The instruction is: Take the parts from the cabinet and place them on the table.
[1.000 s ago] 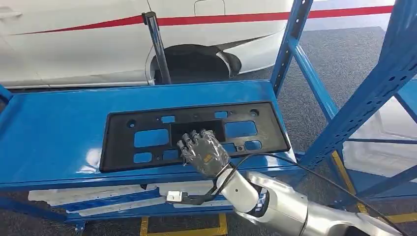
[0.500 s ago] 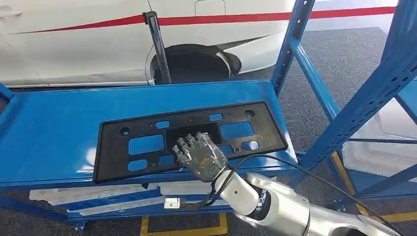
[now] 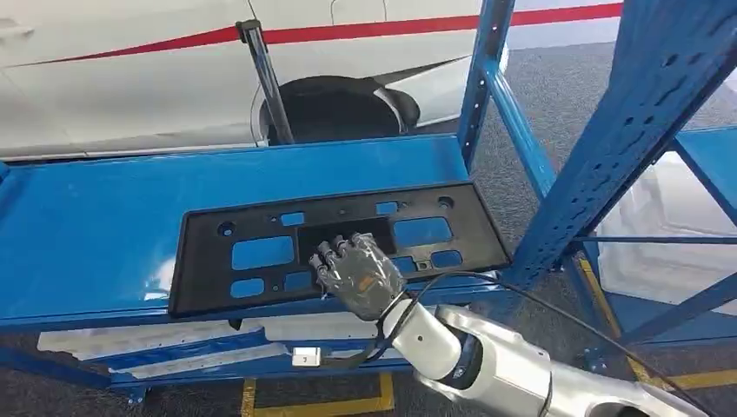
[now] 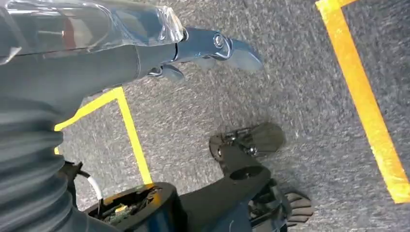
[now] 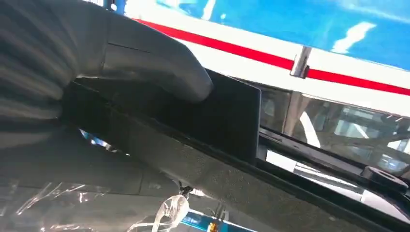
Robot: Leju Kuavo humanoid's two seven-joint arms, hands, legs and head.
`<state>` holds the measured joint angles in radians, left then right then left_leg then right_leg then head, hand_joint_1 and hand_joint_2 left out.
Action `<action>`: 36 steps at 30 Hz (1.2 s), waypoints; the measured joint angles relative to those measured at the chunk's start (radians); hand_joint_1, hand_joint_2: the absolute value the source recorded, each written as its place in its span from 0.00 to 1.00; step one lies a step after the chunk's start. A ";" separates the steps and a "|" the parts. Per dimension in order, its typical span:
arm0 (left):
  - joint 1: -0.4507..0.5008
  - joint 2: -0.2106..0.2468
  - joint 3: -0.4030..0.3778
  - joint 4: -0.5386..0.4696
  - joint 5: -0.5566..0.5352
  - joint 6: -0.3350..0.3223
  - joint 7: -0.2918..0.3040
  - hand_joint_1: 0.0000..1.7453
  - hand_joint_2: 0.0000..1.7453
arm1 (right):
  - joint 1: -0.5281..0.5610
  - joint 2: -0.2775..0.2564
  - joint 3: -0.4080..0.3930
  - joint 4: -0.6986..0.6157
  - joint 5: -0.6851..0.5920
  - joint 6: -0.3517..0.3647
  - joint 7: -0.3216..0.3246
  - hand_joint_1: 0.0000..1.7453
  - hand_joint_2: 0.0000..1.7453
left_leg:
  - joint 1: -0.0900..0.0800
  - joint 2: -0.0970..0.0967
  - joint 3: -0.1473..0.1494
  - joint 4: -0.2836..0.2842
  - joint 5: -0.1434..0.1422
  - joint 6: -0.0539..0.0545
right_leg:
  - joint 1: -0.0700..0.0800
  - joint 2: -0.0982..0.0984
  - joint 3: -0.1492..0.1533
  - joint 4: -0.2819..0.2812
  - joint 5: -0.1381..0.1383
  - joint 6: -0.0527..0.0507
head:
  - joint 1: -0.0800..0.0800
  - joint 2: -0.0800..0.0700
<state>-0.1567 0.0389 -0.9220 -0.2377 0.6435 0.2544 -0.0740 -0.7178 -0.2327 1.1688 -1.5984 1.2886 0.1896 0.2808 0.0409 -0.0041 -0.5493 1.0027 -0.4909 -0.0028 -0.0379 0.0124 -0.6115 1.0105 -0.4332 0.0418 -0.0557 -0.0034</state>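
This is a car workshop or vehicle assembly hall. A white car body with a red stripe (image 3: 130, 78) and an open wheel arch stands just behind a glossy blue steel shelf rack (image 3: 104, 217) with perforated uprights. Under the rack lies grey carpet-like flooring (image 3: 565, 95) marked with yellow floor lines (image 3: 313, 407).

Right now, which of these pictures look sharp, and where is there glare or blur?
Head view: sharp, with pale glare on the glossy blue metal shelf. Right wrist view: the thick grey thumb of the right hand looms soft. Left wrist view: the fingertips of the left hand look smeared.
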 joint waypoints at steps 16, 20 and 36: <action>-0.012 -0.001 -0.001 0.000 -0.017 -0.003 0.017 0.00 1.00 | 0.007 0.001 -0.010 -0.008 -0.034 0.010 0.017 1.00 1.00 | -0.052 0.015 0.037 -0.053 0.048 0.077 | 0.036 -0.009 -0.072 0.049 -0.021 0.003 | 0.000 0.000; -0.011 -0.005 -0.001 0.000 -0.018 -0.003 0.021 0.00 1.00 | 0.019 0.000 -0.010 -0.008 -0.034 0.010 0.018 1.00 1.00 | -0.052 0.016 -0.013 -0.051 0.087 0.075 | 0.032 -0.010 -0.117 0.294 -0.139 0.018 | 0.001 0.000; -0.012 -0.014 -0.009 0.001 -0.028 -0.003 0.027 0.00 1.00 | 0.018 -0.001 -0.011 -0.035 -0.072 0.029 0.001 1.00 1.00 | -0.035 0.011 -0.146 0.287 -0.051 0.007 | 0.033 -0.013 0.033 -0.051 0.018 -0.041 | -0.002 0.000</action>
<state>-0.1683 0.0244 -0.9312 -0.2369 0.6157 0.2514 -0.0465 -0.6995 -0.2338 1.1574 -1.6338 1.2169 0.2190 0.2819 0.0055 0.0073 -0.6952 1.2898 -0.5421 0.0037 -0.0050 -0.0002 -0.5784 0.9590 -0.4155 0.0007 -0.0576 -0.0034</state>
